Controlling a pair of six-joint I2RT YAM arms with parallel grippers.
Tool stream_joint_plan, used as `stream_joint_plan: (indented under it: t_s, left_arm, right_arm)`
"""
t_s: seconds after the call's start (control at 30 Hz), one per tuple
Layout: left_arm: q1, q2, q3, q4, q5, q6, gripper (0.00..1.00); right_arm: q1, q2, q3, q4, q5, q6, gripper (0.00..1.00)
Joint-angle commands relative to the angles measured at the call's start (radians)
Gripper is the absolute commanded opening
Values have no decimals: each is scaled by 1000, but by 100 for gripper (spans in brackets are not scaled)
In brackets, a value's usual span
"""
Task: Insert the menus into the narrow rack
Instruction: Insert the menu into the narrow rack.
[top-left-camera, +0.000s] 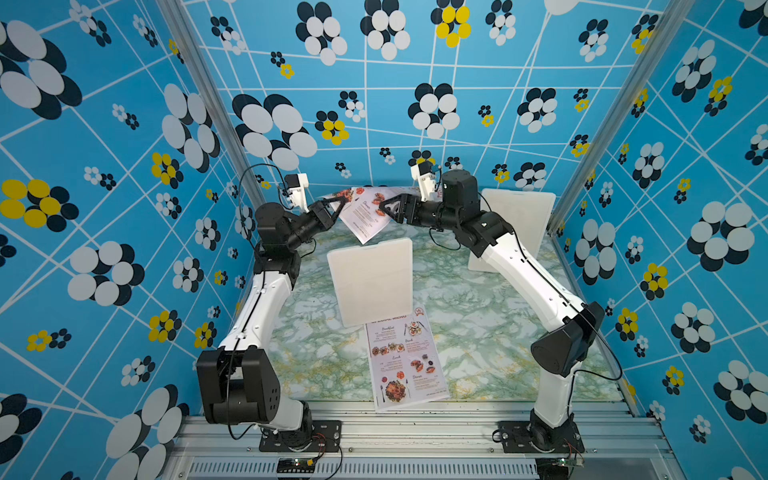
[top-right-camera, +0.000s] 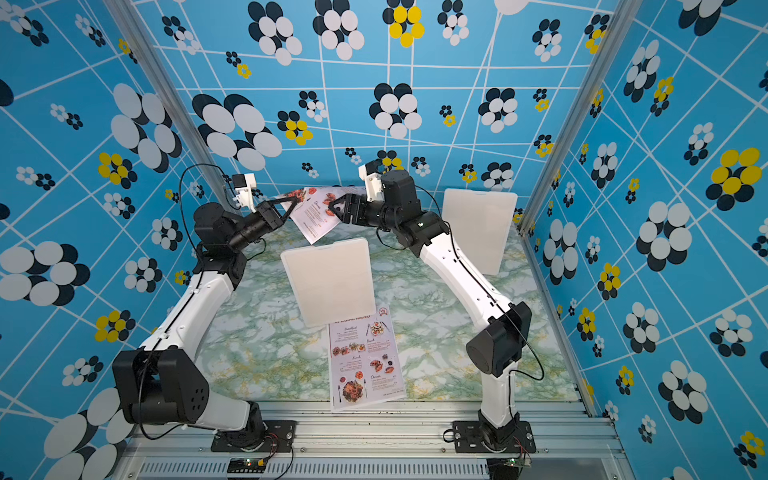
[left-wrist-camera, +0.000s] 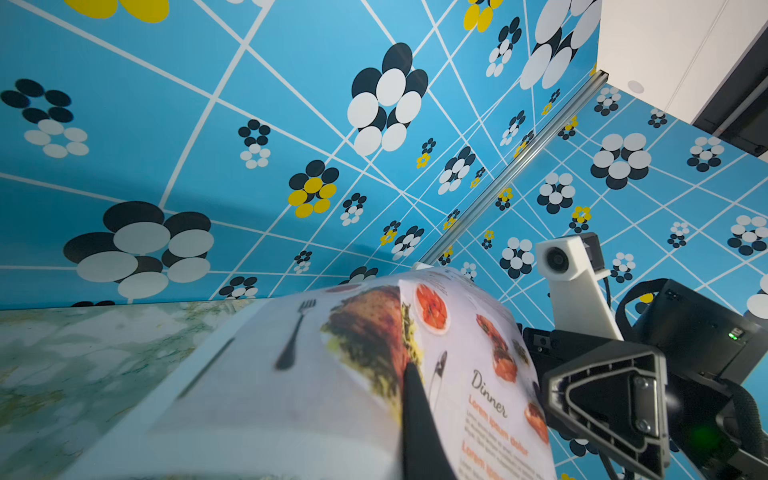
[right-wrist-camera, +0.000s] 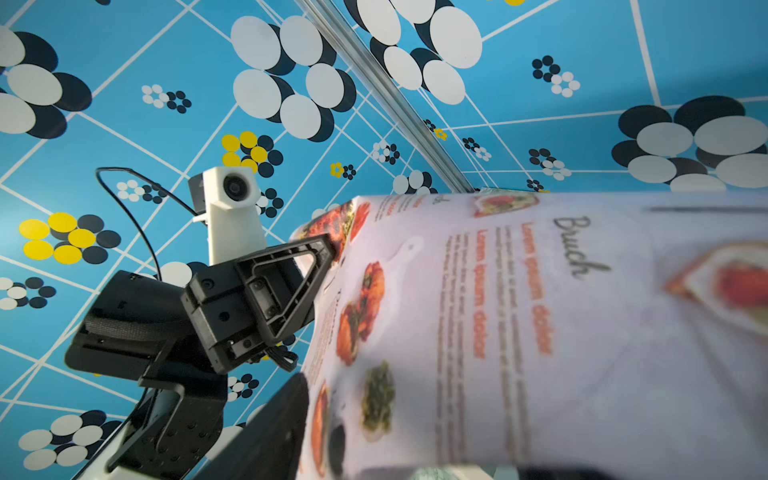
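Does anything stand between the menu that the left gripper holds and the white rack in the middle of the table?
Nothing visible does. The menu, pinched by the left gripper, hangs behind the rack, and only open air lies between them. The other menu lies flat at the rack's near side, out of the way.

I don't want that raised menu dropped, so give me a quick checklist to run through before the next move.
1. Left gripper shut on the raised menu: ok.
2. Right gripper clear of that menu: not yet.
3. Raised menu flat: not ok, it bends.
4. Middle rack upright: ok.
5. Second menu in a rack: not ok, it lies flat on the table.
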Motion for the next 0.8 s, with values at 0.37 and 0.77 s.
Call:
stream_joint_plan:
  t_s: [0.37, 0.77]
  left_arm:
    - [-21, 5, 100, -1, -44, -77, 0]
    - [-76, 87, 248, 33, -135, -281, 0]
  right_arm:
    - [-121, -193, -440, 427, 4, 212, 96]
    - [-125, -90, -416, 676, -80, 466, 99]
